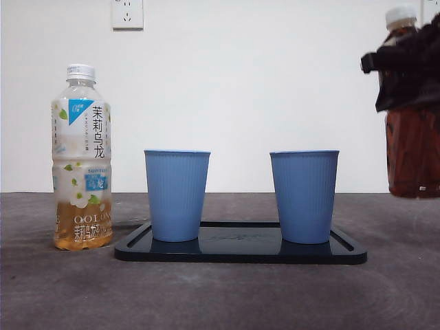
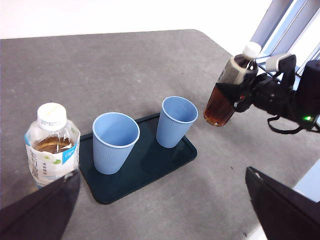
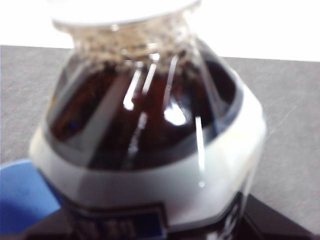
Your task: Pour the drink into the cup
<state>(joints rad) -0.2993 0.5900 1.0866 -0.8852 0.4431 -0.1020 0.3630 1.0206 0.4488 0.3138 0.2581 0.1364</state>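
A bottle of dark tea (image 1: 412, 151) with a white cap hangs in the air at the far right, above table height. My right gripper (image 1: 405, 69) is shut on the dark tea bottle (image 2: 222, 97) around its upper body, and the bottle (image 3: 150, 125) fills the right wrist view. Two blue ribbed cups (image 1: 177, 196) (image 1: 303, 196) stand upright and empty on a black tray (image 1: 240, 253). The held bottle is beside the right-hand cup (image 2: 176, 121), not over it. My left gripper (image 2: 160, 210) hovers open, high above the near side of the table, holding nothing.
A capped oolong tea bottle (image 1: 82, 158) with a white flowered label, about a quarter full, stands on the grey table left of the tray (image 2: 145, 172). A wall socket (image 1: 127, 14) is on the white wall behind.
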